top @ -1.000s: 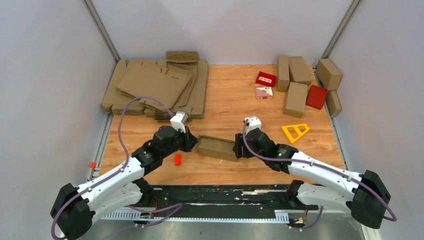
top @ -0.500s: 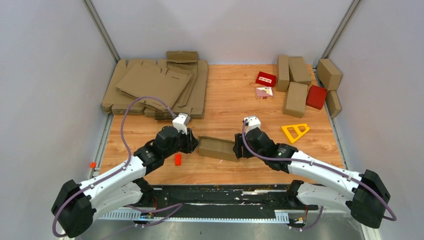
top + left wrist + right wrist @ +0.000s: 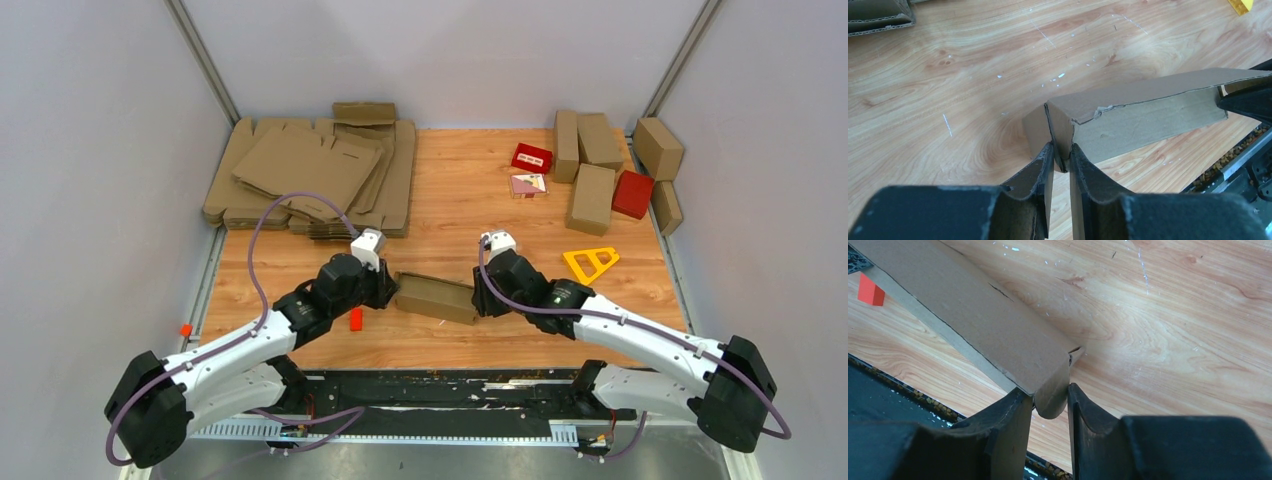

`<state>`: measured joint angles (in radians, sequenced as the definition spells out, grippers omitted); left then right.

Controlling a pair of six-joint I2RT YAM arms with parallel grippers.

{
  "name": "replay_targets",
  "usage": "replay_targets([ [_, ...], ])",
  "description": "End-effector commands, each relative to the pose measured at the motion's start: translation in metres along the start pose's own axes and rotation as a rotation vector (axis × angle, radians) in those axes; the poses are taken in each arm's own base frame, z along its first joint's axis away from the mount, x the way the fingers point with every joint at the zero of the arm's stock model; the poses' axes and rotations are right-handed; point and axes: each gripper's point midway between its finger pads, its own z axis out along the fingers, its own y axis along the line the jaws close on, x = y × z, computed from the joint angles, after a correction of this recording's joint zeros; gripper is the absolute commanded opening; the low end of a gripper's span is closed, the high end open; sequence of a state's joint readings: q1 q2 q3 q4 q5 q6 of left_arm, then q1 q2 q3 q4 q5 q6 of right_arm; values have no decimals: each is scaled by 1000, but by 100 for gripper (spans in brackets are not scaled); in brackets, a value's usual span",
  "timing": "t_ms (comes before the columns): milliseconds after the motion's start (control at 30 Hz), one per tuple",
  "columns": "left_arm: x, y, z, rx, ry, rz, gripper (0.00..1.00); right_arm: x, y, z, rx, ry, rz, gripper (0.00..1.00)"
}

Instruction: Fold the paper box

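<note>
Open lane: the bare wooden tabletop across the middle, on the far side of the long brown cardboard carton. Both carton ends are blocked: the left gripper is pinched on one end flap and the right gripper is part open around the other. A small red-orange block lies near the left gripper, on its near side. A yellow plastic triangle frame lies just beyond the right arm. A pile of flat brown cardboard sheets fills the far-left corner. Folded brown cartons and red boxes crowd the far right. A narrow bare strip runs between the carton and the black base rail.
</note>
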<state>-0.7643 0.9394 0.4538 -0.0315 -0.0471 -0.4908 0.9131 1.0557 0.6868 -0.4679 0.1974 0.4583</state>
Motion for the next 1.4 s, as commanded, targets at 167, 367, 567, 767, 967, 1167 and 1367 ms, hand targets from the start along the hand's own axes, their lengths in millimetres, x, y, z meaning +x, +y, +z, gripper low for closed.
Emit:
replay_targets([
  [167,-19,-7,2,-10,-46,41,23,-13,13,-17,-17,30,67,33],
  [367,-18,-8,1,-12,-46,46,23,-21,17,-20,-11,33,96,28],
  [567,-18,-11,2,-7,-44,49,23,-23,23,-18,-30,38,123,22],
  [767,-18,-11,2,-11,-44,53,23,-26,23,-18,-21,32,148,17],
  [967,-16,-10,2,-18,-39,58,20,-32,24,-22,-12,30,155,14],
  [1167,-16,-10,2,-22,-36,67,16,-34,22,-23,-5,29,188,11],
  [1367,-14,-11,3,-24,-32,71,16,-34,23,-20,-8,27,230,9],
])
